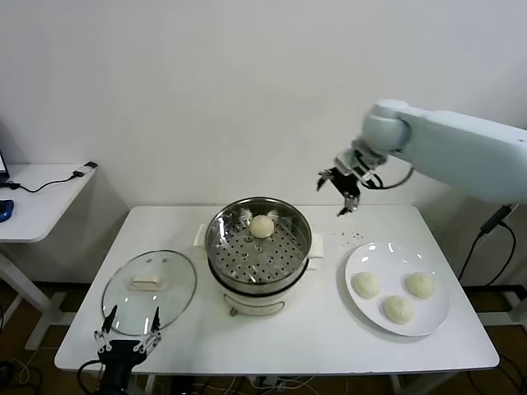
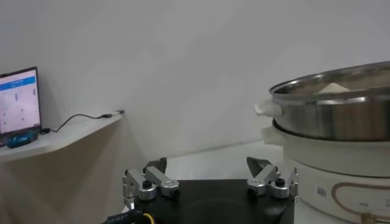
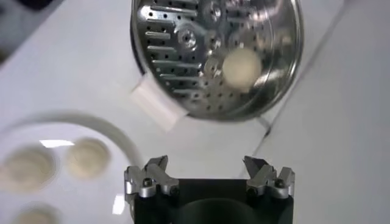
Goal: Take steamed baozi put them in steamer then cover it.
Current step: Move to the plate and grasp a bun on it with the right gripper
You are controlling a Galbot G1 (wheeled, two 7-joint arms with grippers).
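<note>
The steel steamer (image 1: pixel 258 247) stands mid-table with one baozi (image 1: pixel 262 226) on its perforated tray; that bun also shows in the right wrist view (image 3: pixel 242 67). Three baozi (image 1: pixel 365 285) (image 1: pixel 419 285) (image 1: pixel 398 309) lie on the white plate (image 1: pixel 366 251) at the right. The glass cover (image 1: pixel 149 290) lies flat on the table left of the steamer. My right gripper (image 1: pixel 346 191) is open and empty, raised in the air behind the gap between steamer and plate. My left gripper (image 1: pixel 130 329) is open and empty, raised above the table's front left edge by the cover.
A side desk (image 1: pixel 41 197) with a cable and a screen stands to the far left. The wall runs close behind the table. Bare tabletop (image 1: pixel 313 329) lies in front of the steamer.
</note>
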